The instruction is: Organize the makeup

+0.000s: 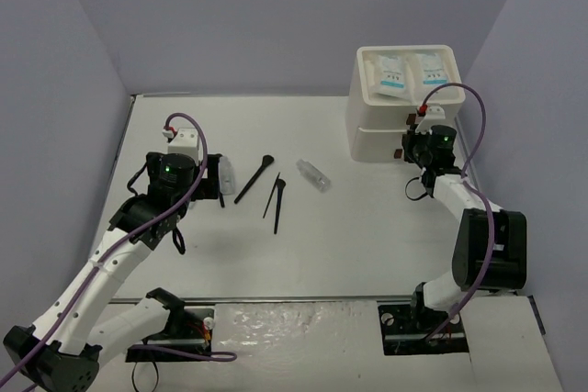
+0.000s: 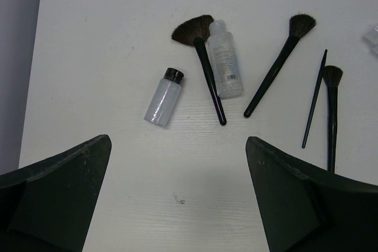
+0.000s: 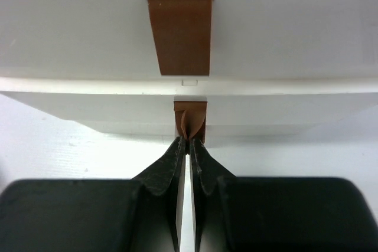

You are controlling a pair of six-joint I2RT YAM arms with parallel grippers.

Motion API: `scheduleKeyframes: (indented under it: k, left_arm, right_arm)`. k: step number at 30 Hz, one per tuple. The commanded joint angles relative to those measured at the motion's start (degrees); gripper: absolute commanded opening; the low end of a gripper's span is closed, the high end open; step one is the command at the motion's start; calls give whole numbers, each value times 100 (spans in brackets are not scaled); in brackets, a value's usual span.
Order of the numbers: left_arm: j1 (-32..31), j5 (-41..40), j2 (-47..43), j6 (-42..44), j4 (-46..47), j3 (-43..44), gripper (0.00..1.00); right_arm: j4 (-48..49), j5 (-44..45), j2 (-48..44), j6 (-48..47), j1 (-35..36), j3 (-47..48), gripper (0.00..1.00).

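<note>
the right pincer (image 3: 189, 143) is clenched, its two black fingers pressed together on the tip of the lower handle (image 3: 190, 116), a brown tab that buckles between them. just above it a second, wider brown tab, the upper handle (image 3: 180, 33), lies flat on the white front of the drawer box (image 3: 283, 22). from above, this arm reaches up to the box front at the far right of the worktop (image 1: 367, 236). two white sachets (image 1: 389, 73) with blue print lie side by side in the recessed top of the box.

the left pincer (image 2: 178, 143) is released, its fingers spread wide with nothing between them, hovering over the left part of the worktop. just beyond its tips a capped vial (image 2: 163, 97), clear with a black cap, lies on its side. to the right of it a fan brush (image 2: 204, 63) lies with its bristles pointing away from the pincer, and its handle touches a clear bottle (image 2: 225, 57) lying alongside. further right is a round brush (image 2: 275, 72), tilted and apart from the bottle. beyond that a thin stick (image 2: 314, 101) and a small brush (image 2: 332, 116) lie close together, nearly parallel. in the overhead view a lone vial (image 1: 313, 175) rests on the worktop to the right of the brushes, well apart from the box.
</note>
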Motion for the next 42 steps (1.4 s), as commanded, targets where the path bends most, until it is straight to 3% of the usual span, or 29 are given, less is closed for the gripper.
scheduleKeyframes:
  k: [1, 10, 22, 24, 28, 30, 35, 42]
  left_arm:
    - [43, -19, -140, 18, 143, 172, 97]
    - [48, 32, -202, 6, 143, 171, 97]
    - [49, 75, -221, -28, 143, 156, 97]
    - [49, 77, -210, -20, 135, 154, 97]
    - [49, 69, -205, -20, 136, 163, 97]
    - [50, 67, -192, -21, 118, 163, 97]
    - [49, 43, -184, -28, 108, 172, 97]
    - [49, -23, -184, -11, 95, 172, 97]
  right_arm:
    - [345, 202, -834, 213, 56, -304, 0]
    - [-233, 478, -1949, 754, 62, -983, 0]
    - [-1159, 700, -2815, 1142, 78, -1090, 2]
    - [-1229, 690, -2869, 1181, 105, -1061, 8]
    - [-1507, 754, -3069, 1269, 230, -844, 46]
    - [-1634, 792, -3136, 1322, 322, -708, 55]
    - [-2236, 1275, -3097, 1626, 1308, -62, 64]
    - [-2316, 2854, -2219, 2413, 3714, 390, 67]
